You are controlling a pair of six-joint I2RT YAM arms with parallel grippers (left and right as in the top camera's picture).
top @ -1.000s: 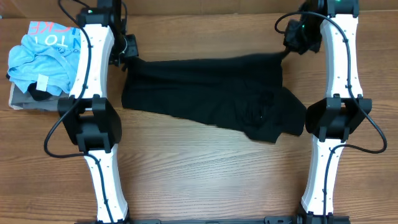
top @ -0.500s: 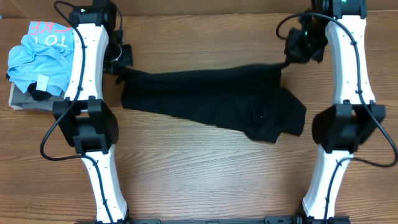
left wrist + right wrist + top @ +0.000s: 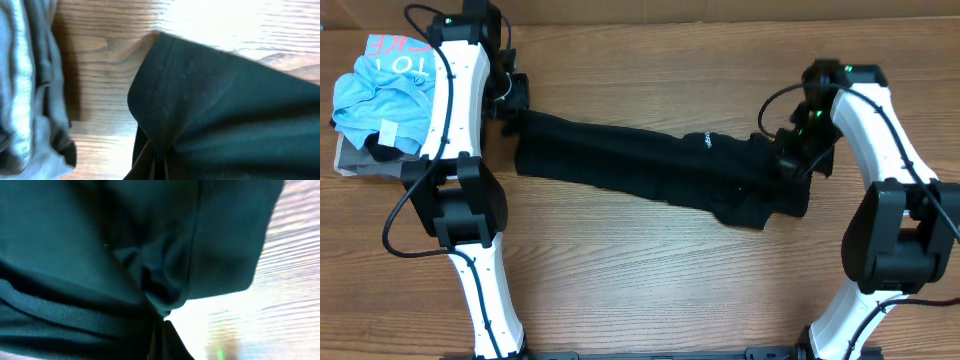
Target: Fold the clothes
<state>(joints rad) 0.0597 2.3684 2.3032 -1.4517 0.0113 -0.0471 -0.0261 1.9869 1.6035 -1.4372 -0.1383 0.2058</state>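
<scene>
The left gripper point(image 3: 512, 112) and right gripper point(image 3: 782, 160) are each clamping an end of the black clothes point(image 3: 640, 165); its white label point(image 3: 703, 140) is showing, too small to read.

Clothes point(image 3: 650, 170): one large plain black soft garment, stretched as long rumpled band across worktop point(image 3: 640, 290). Slants from far left to nearer right, widest at right end. Small white label point(image 3: 703, 140) on top, right of middle. Ends bunched in my left pincer point(image 3: 512, 112) and right pincer point(image 3: 785, 162).

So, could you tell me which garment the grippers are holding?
The black garment stretched across the middle; the light blue T-shirt and grey-tan garment sit stacked at the far left, untouched.
</scene>
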